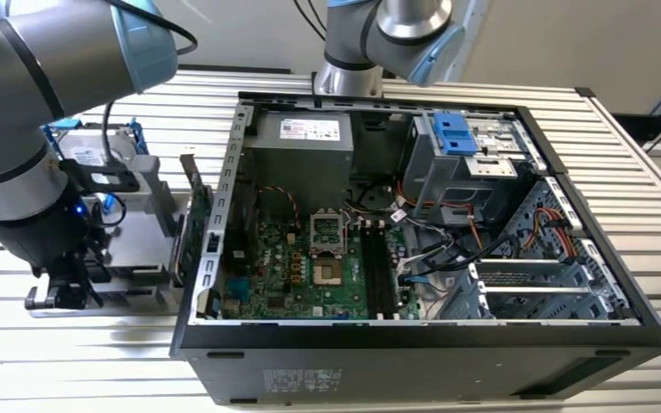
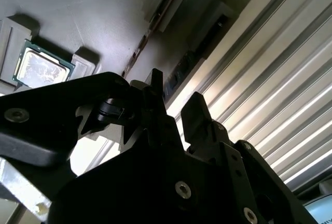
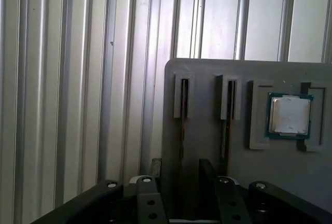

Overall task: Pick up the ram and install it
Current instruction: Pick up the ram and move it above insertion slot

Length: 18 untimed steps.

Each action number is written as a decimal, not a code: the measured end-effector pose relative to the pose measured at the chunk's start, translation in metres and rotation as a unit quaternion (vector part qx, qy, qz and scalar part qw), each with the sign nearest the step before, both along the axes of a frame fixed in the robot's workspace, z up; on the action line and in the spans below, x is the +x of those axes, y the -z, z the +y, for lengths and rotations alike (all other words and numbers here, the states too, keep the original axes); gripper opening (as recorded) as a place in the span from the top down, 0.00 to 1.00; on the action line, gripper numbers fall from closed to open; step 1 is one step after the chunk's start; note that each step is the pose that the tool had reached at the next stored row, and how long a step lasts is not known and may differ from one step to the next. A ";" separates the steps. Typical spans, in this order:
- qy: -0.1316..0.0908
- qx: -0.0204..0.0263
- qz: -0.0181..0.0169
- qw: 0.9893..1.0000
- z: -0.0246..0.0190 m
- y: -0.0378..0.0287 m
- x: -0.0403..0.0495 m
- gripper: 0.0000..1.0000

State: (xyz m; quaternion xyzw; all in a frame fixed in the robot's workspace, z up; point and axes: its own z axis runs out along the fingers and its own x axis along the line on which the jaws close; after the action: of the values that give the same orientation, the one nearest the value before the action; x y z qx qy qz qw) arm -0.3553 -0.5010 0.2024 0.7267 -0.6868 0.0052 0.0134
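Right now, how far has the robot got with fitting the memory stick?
Nothing is installed yet: the motherboard's memory slots look empty. In the first wrist view the open gripper straddles the ram, which stands edge-on in its gray tray. Gripping, lifting and seating it remain.

Silver worktop (image 1: 89, 361), ribbed in pale and dark stripes. Black computer case (image 1: 423, 361) around a green motherboard (image 1: 279, 275), with a blue drive bracket (image 1: 454, 133). Matte grey tray (image 3: 207, 79), silver processor (image 3: 289, 114) with a seemingly teal rim. Black hand (image 3: 181, 166).

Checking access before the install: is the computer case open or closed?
Open. The computer case lies with its upper side uncovered, leaving the motherboard exposed.
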 end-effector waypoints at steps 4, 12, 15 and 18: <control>0.000 0.000 0.000 1.000 0.0006 0.0044 0.0000 1.00; 0.000 0.000 0.000 1.000 0.0015 0.0083 0.0000 1.00; 0.000 0.000 0.000 1.000 0.0015 0.0084 0.0000 1.00; 0.000 0.000 0.000 1.000 0.0015 0.0084 0.0000 1.00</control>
State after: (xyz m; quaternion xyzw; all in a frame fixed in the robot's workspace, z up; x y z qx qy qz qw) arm -0.3553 -0.4995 0.1940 0.7267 -0.6868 0.0051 0.0135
